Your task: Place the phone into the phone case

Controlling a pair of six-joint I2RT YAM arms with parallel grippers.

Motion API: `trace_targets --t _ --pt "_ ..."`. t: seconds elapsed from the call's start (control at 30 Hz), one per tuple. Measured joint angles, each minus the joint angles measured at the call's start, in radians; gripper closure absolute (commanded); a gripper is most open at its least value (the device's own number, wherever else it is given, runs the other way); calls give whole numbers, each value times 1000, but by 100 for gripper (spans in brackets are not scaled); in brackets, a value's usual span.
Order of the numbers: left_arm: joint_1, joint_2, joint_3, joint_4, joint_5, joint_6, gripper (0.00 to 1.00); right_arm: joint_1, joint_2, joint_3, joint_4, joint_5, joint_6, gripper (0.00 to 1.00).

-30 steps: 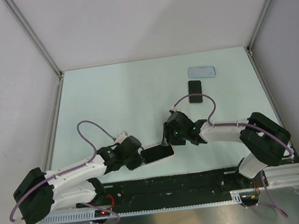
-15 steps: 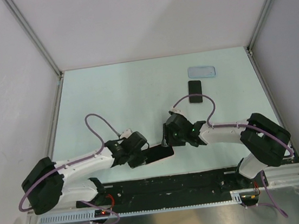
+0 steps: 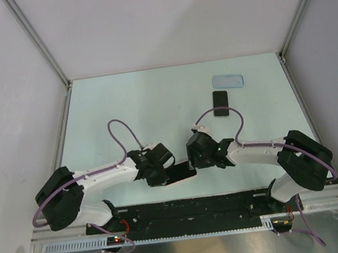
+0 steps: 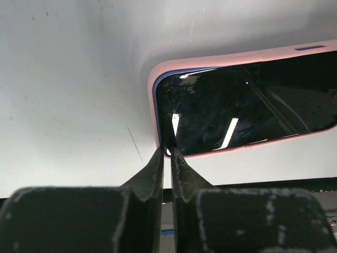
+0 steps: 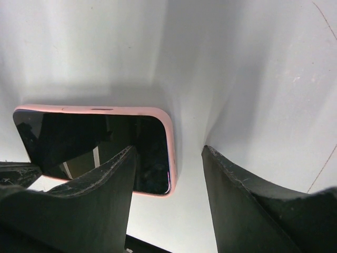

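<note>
Pink-rimmed slab (image 3: 181, 174) with glossy dark face lies flat on pale table (image 3: 123, 107), near its front edge.

The tabletop (image 3: 123, 107) is a pale mint green that reads almost white in the wrist views. Toward its 1 o'clock is the phone case (image 3: 227, 81), light blue and see-through, and at the case's 6 o'clock is the phone (image 3: 220, 103), plain black. At the tabletop's 6 o'clock is a slab (image 4: 242, 100) with a soft pink rim, a thin blue line inside the rim, and a glossy black face streaked with white reflections. The arms (image 3: 101, 178) are white with black joints and lilac cables (image 3: 121, 135). The left hand (image 4: 167, 153) and right hand (image 5: 168, 153) are matte black, scuffed grey. The walls (image 3: 162, 22) are pale grey.
</note>
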Motion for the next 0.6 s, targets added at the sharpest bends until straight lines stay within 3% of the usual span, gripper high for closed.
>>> trace_targets --t 0.2,0.6 --pt "21 -3 21 -6 19 69 77 2 -2 0 -9 5 -17 41" --pt "143 -98 29 24 -53 145 78 2 -2 0 -9 4 -25 41"
